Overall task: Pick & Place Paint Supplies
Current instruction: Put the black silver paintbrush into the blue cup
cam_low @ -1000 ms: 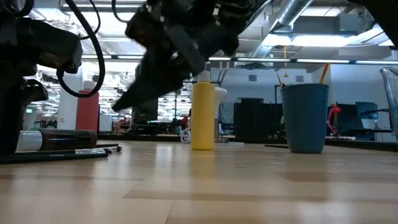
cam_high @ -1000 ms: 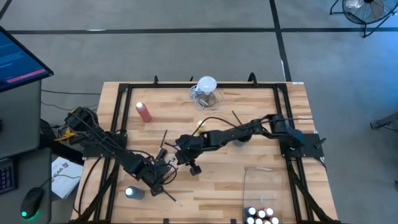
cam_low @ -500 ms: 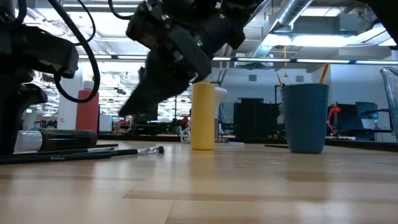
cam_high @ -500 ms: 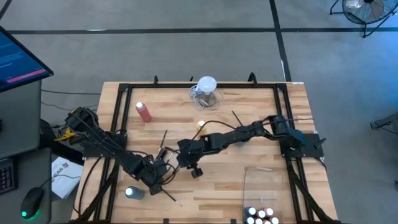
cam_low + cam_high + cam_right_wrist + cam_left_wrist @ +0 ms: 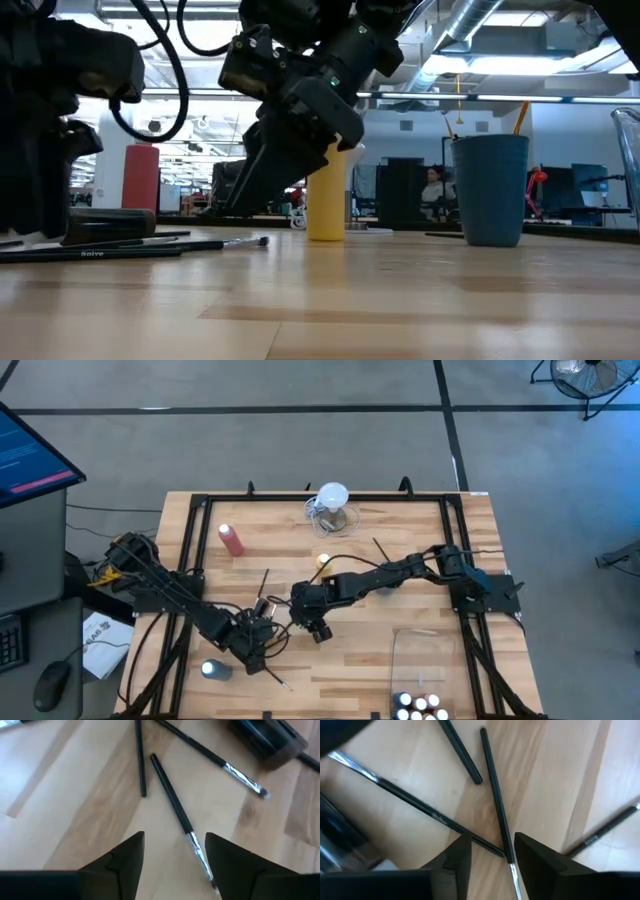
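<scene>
Change since earlier frame: right gripper [image 5: 172, 857] shifted slightly toward the table's [image 5: 420, 570] front edge, jaws parted from closed; a paintbrush [image 5: 181, 825] released onto the wood. Right gripper: open, empty, fingers straddling that brush without contact. Left gripper [image 5: 490, 855]: partly open over crossed brushes [image 5: 427, 810], nothing held. Brushes: flat near table centre, toward the front-left; long axes roughly parallel to the front edge in the low view, bristles [image 5: 255, 241] rightward.

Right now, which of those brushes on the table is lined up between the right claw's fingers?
The silver-collared brush running straight into the gap of the open right claw. Its two neighbours lie off to the sides.
</scene>
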You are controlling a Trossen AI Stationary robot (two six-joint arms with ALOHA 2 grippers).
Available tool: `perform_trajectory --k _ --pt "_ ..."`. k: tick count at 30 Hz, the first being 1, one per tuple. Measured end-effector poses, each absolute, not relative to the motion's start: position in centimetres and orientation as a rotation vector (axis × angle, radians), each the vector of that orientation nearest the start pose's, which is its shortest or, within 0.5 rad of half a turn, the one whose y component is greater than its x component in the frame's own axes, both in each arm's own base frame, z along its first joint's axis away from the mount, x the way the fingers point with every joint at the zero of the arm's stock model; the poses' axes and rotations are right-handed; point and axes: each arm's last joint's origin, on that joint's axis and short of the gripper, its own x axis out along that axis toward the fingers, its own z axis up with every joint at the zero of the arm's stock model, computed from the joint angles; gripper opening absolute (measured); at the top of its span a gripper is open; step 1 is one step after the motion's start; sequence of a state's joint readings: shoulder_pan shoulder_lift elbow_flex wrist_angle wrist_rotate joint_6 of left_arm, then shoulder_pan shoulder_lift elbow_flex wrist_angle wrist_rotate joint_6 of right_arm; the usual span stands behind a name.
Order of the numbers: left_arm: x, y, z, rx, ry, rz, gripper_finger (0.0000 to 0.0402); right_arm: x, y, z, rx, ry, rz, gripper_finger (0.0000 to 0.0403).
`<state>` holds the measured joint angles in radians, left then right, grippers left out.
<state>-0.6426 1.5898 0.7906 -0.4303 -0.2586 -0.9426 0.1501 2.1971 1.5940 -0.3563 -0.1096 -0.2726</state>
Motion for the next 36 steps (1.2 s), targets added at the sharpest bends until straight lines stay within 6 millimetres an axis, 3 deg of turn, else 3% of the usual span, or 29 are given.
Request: perform_trajectory --k 9,19,28,36 --pt "22.0 -15.6 16.4 -0.279 0.968 0.218 0.0199 45.9 6.8 14.7 -0.324 0.956 0.266 0.0198" --pt "20.4 -16.9 20.7 -0.207 0.641 0.176 0.0207 45.7 6.8 14.6 -0.339 0.988 0.277 0.0166" --pt "20.6 -17.1 21.0 -0.180 0.579 0.181 0.0205 46.1 6.2 12.3 -0.316 1.032 0.264 0.0145" --pt "20.6 -17.3 21.1 -0.179 0.571 0.177 0.0204 45.9 5.8 12.0 -0.279 1.069 0.243 0.0138"
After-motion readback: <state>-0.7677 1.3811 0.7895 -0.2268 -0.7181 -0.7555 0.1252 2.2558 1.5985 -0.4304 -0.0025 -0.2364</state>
